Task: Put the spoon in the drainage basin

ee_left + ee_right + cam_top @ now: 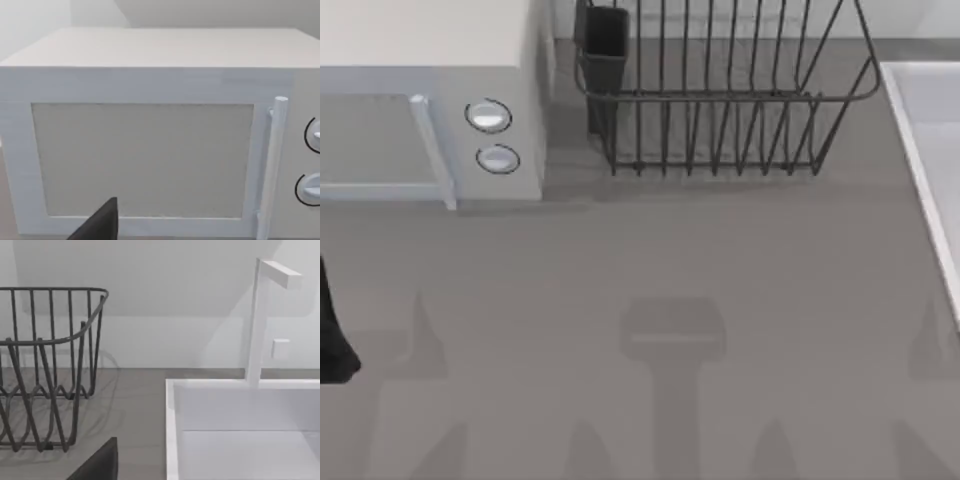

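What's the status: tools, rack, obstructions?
Left tool low, facing microwave. Right tool low, facing rack and sink. Rack upright at table's back, table before it bare.

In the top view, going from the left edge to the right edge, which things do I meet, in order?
Left arm at the left edge → microwave → its handle → its two knobs → wire dish rack → white sink at the right edge.

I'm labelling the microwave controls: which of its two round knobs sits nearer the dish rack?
The lower knob, a little farther right than the upper knob on the microwave, sits nearer the dish rack.
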Robot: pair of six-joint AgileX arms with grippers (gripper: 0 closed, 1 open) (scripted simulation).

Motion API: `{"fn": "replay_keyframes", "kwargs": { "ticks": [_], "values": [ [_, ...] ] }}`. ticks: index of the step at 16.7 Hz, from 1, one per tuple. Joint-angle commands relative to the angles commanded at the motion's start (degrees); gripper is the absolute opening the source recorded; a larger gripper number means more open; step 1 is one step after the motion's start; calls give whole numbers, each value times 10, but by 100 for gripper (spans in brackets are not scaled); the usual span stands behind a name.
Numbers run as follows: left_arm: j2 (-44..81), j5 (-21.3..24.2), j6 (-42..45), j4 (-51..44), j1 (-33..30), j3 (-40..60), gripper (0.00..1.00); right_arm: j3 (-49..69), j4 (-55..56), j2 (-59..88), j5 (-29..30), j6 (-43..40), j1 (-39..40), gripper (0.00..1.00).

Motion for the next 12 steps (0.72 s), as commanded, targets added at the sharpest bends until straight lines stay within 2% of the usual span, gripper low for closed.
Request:
{"fn": "replay_keyframes", "kwargs": {
  "ticks": [3,6,9,12],
  "values": [
    [0,0,0,0,0,0,100,5,-5,6,0,-6,-2,100],
    [0,0,0,0,0,0,100,45,-45,56,0,-61,-19,100],
    [0,0,0,0,0,0,100,107,-121,149,-2,-169,-48,100],
    [0,0,0,0,0,0,100,177,-225,275,-3,-328,-84,100]
  ]
}}
